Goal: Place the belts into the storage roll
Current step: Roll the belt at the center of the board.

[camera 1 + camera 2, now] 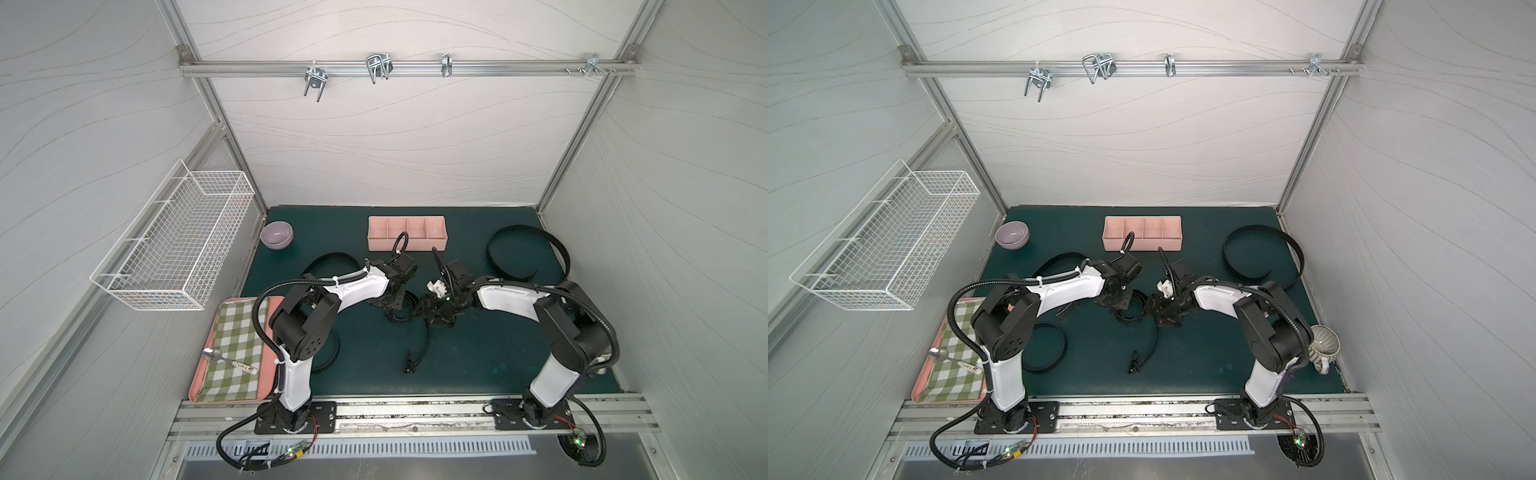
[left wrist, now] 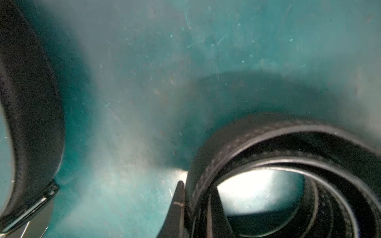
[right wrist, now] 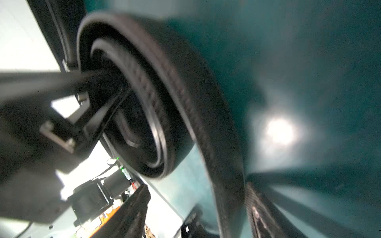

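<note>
The pale-pink storage roll [image 1: 409,232] stands at the back of the green mat with nothing in its compartments. One belt is partly wound into a coil [image 2: 268,140] at mid-table, and its buckle end [image 1: 410,365] trails toward the front. My left gripper [image 2: 195,208] is shut on the coil's wall. My right gripper [image 3: 198,188] stands open beside the coil, with the belt's strap [image 3: 226,185] running between its fingers. A second belt [image 1: 523,253] lies in a loose curve at the back right. A third belt [image 1: 336,257] curves under my left arm.
A purple bowl [image 1: 276,235] sits at the back left. A white wire basket [image 1: 174,249] hangs on the left wall. A pink tray with a green checked cloth [image 1: 237,349] and a spoon lies front left. A ribbed cup [image 1: 1323,345] stands by my right arm.
</note>
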Controlling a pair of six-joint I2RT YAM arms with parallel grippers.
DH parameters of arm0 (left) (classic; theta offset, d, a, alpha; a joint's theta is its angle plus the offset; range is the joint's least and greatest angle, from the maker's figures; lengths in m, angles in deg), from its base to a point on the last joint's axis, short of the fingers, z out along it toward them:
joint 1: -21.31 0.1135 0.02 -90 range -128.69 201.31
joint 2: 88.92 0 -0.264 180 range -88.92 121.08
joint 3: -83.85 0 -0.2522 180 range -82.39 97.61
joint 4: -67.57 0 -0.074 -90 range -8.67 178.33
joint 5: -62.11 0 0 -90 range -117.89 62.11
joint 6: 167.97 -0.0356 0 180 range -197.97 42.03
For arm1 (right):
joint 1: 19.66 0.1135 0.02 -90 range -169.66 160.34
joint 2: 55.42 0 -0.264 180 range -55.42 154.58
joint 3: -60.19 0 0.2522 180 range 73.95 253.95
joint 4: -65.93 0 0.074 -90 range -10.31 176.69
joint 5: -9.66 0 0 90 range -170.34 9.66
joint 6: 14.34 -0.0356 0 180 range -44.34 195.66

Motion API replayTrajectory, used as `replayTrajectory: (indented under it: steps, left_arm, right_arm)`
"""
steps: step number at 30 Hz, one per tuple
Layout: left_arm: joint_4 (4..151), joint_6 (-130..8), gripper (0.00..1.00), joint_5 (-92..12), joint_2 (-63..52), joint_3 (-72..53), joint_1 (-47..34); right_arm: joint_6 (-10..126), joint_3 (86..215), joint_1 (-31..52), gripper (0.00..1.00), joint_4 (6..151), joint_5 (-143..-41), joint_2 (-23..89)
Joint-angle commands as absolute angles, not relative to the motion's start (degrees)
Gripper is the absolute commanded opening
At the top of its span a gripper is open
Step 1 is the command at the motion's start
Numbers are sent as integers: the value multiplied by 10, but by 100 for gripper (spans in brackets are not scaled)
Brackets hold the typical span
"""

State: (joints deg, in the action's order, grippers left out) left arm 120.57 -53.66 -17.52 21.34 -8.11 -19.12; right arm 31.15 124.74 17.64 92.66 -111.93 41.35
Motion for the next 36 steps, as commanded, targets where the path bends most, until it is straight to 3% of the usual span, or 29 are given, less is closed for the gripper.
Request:
replayTrajectory:
  steps: [1,6,10,19,28,36]
  left_arm:
    - [1173,-520,5,-213,263,-88,-194]
    - [1173,-517,5,-214,264,-86,-201]
    - [1174,-517,5,-214,260,-87,-207]
    - [1174,-510,5,-218,268,-81,-210]
    - [1176,-480,2,-211,273,-72,-214]
    - [1171,-466,1,-217,285,-66,-235]
  right_arm:
    - [242,1236,195,75,873,-1115,386]
    - [300,1266,171,79,961,-1078,400]
    - [362,1308,116,79,1001,-1106,438]
    - [450,1452,135,78,1100,-1094,536]
    - [389,1410,177,70,1078,-1076,527]
    - [238,1300,188,69,923,-1106,459]
